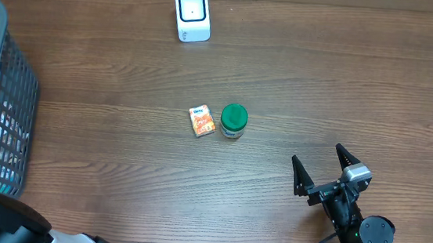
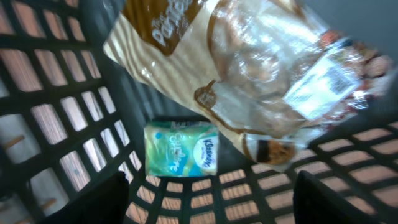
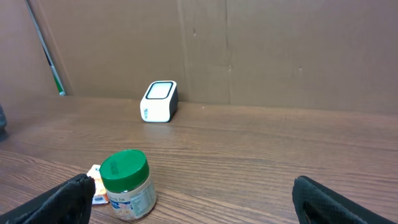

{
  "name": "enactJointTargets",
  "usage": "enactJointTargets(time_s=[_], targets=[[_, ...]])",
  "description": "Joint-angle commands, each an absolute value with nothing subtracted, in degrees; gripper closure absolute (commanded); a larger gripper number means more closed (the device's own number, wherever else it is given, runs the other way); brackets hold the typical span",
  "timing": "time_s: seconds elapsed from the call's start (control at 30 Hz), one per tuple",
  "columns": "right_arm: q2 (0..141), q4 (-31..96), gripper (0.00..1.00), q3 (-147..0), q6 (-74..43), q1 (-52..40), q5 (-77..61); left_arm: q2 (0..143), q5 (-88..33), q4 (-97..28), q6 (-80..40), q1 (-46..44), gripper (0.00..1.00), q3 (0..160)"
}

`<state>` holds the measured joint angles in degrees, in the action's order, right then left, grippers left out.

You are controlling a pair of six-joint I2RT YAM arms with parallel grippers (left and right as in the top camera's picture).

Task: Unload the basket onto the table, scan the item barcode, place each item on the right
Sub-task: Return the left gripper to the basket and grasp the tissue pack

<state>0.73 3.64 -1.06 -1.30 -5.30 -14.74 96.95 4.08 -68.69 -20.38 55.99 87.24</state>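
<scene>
Now the jar (image 1: 234, 119) is seen upright mid-table, ahead and left of the nearer right gripper (image 1: 316, 152), jaws spread wide and empty, while the left gripper (image 2: 212, 177) is parted inside the basket (image 1: 16, 96).

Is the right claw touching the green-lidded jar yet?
Apart. The overhead view shows a stretch of table between the open right claw and the green-lidded jar.

Kleenex logo on green tissue pack (image 2: 180, 155), lettering on bread bag (image 2: 236, 62) too blurred to read
</scene>
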Motion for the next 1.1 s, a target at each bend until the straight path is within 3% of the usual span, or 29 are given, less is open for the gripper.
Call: enactJointTargets(time_s=[0.0,0.4,0.63,0.73,0.77,0.83,0.87,1.07], targets=[[0.2,3.4,0.0,-0.4,-1.5,-5.6,-14.6,97.6,6.0,-66.1,-18.6,56.3,0.29,81.8],[0.2,3.4,0.0,-0.4,-1.5,-5.6,-14.6,101.8,8.3,-58.2,-18.6,56.3,0.28,72.4],[0.2,3.4,0.0,-0.4,-1.5,-5.6,-14.6,107.8,8.3,-57.8,-18.6,56.3,0.32,72.4],[0.2,3.4,0.0,-0.4,-1.5,-5.6,-14.6,110.0,8.3,-57.6,-18.6,56.3,0.49,72.4],[0.2,3.4,0.0,-0.4,-1.5,-5.6,-14.6,110.3,8.3,-57.5,-18.6,56.3,0.59,72.4],[0.2,3.4,0.0,-0.4,-1.5,-5.6,-14.6,110.6,8.3,-57.3,-18.6,56.3,0.92,72.4],[0.2,3.4,0.0,-0.4,-1.5,-5.6,-14.6,110.6,8.3,-57.2,-18.6,56.3,0.96,72.5],[0.2,3.4,0.0,-0.4,-1.5,-5.6,-14.6,110.5,8.2,-60.3,-18.6,56.2,0.96,75.4]])
